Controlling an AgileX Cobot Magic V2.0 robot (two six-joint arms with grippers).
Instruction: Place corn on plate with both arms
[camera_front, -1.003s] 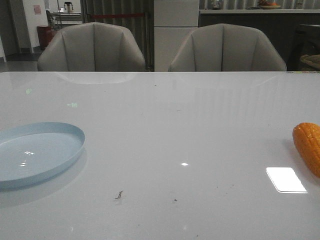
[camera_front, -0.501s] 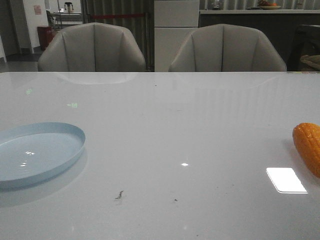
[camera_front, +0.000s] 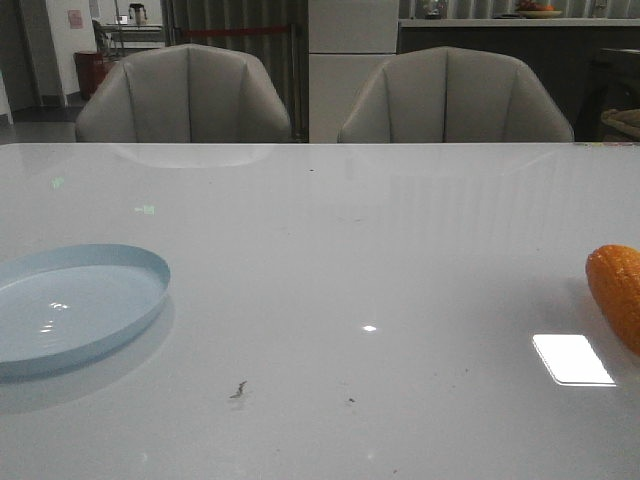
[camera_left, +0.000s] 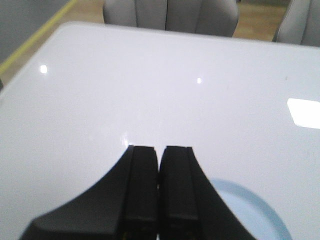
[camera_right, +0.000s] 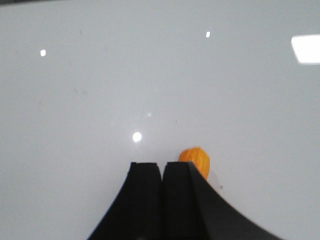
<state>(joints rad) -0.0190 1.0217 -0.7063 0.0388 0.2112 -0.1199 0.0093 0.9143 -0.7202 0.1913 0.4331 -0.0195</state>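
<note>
The orange corn (camera_front: 617, 293) lies on the white table at the right edge of the front view, partly cut off. The pale blue plate (camera_front: 120, 262) sits empty at the left edge. Neither arm shows in the front view. In the left wrist view my left gripper (camera_left: 159, 148) is shut and empty above the table, with part of the plate (camera_left: 260, 210) behind its fingers. In the right wrist view my right gripper (camera_right: 162, 164) is shut and empty, with the tip of the corn (camera_right: 196, 159) showing just past one finger.
Two grey chairs (camera_front: 186, 95) stand behind the table's far edge. A bright light patch (camera_front: 572, 359) reflects on the table near the corn. Small dark specks (camera_front: 238, 390) mark the table at the front.
</note>
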